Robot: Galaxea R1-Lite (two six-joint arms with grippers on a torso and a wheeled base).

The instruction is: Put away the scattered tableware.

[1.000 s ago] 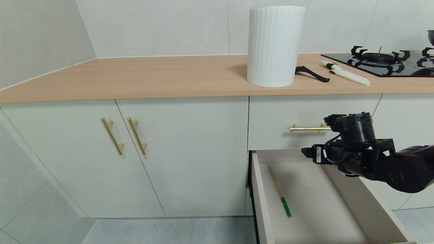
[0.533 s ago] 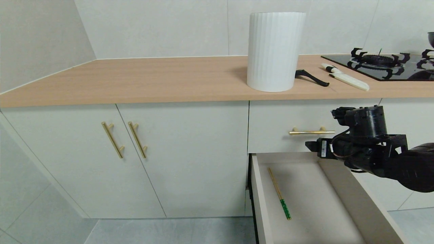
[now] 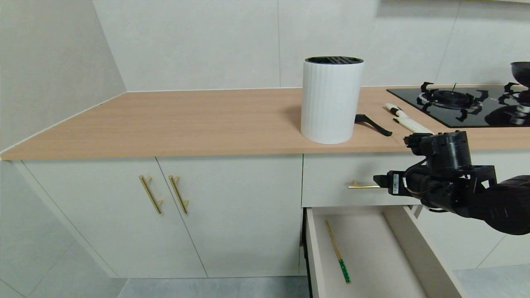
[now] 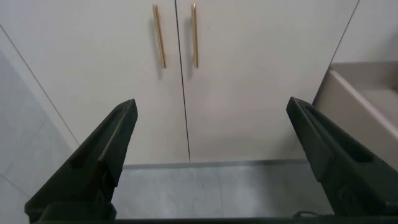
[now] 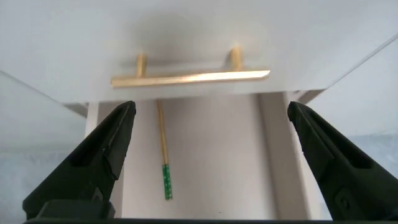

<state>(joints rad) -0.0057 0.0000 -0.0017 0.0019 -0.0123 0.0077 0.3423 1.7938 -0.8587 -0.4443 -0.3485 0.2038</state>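
The right claw (image 3: 380, 181), its jaws wide apart and holding nothing, hangs just in front of the brass handle (image 3: 361, 186) of the shut upper drawer and above the open lower drawer (image 3: 311, 248). From there the likeliest mishap is a knock, since a lift toward the tabletop (image 3: 186, 124) passes close to both that handle and the tabletop's near edge. The white knife (image 3: 405, 122) lies flat at the near right of the tabletop, close to the edge. A shallow pinch could push it off, or skid it far toward the stove (image 3: 455, 103). The tall white ribbed holder (image 3: 332, 100) stands just left of the knife and of the black-handled tool (image 3: 374, 125), so a sideways sweep of the arm might tip it. The left claw (image 4: 211, 104), also spread and empty, sits low before the cabinet doors, left of the drawer, whose jutting side it could strike. By count there is one holder, one white knife and one black-handled tool, partly hidden behind the holder. One strip of green-tipped chopsticks (image 3: 337, 256) lies at the left of the open drawer, and I cannot tell whether it is a single stick or a pair. There are two drawers, and two door handles (image 3: 151, 200) on the cabinet doors.
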